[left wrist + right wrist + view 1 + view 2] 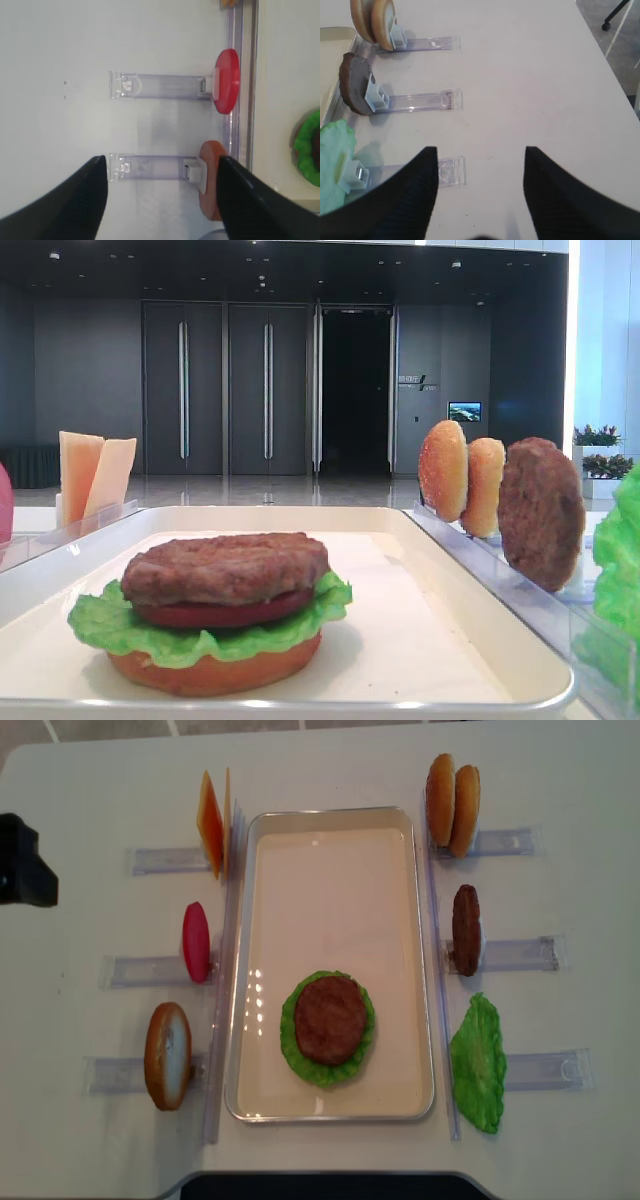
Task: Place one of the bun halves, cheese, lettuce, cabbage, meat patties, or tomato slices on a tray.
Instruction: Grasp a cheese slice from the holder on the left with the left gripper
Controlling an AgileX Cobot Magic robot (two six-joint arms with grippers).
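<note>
The white tray [240, 970] holds a stack [328, 1028] of bun half, lettuce, tomato slice and meat patty [225, 566]. Left of the tray, racks hold the cheese [210, 825], a tomato slice [227, 80] and a bun half [211, 186]. Right of it stand two bun halves [372, 20], a patty [354, 82] and lettuce [335, 165]. My left gripper [161, 159] is open and empty over the table's left edge, away from the bun. My right gripper [480, 150] is open and empty over bare table beside the lettuce rack. Only my left gripper shows in the overhead view.
Clear plastic racks [500, 952] stick out from both long sides of the tray. My black left gripper is over the table's left edge. A dark base [320, 1186] lies along the near edge. The far half of the tray [330, 890] is bare.
</note>
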